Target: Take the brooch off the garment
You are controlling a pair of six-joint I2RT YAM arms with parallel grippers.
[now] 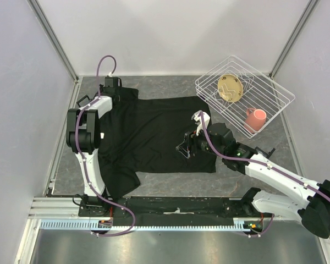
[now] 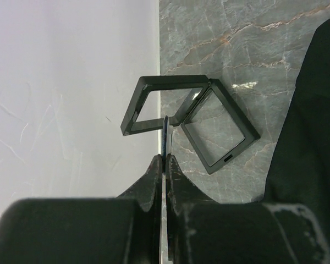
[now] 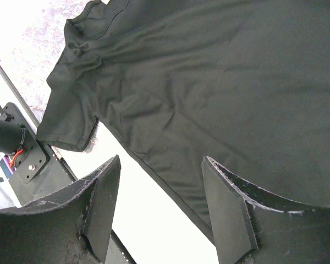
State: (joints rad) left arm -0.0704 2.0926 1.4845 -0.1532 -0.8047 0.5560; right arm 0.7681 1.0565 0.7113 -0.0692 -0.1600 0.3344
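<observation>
The garment (image 1: pixel 154 132), a black T-shirt, lies spread flat on the grey marbled table. My left gripper (image 1: pixel 111 83) is at its far left corner. In the left wrist view the left gripper (image 2: pixel 164 159) is shut on a thin dark piece seen edge-on, the brooch (image 2: pixel 165 135) as far as I can tell. It hangs just above an open black frame case (image 2: pixel 173 81), with the garment (image 2: pixel 313 137) at the right. My right gripper (image 1: pixel 184 147) hovers open over the shirt's lower right. In its own view the right gripper (image 3: pixel 161 160) holds nothing above the garment's (image 3: pixel 209 82) hem.
A white wire basket (image 1: pixel 280 94) stands at the back right, holding a tan plate (image 1: pixel 230 88) and a pink cup (image 1: pixel 256 118). White walls close in the table on three sides. The arm bases sit along the near edge.
</observation>
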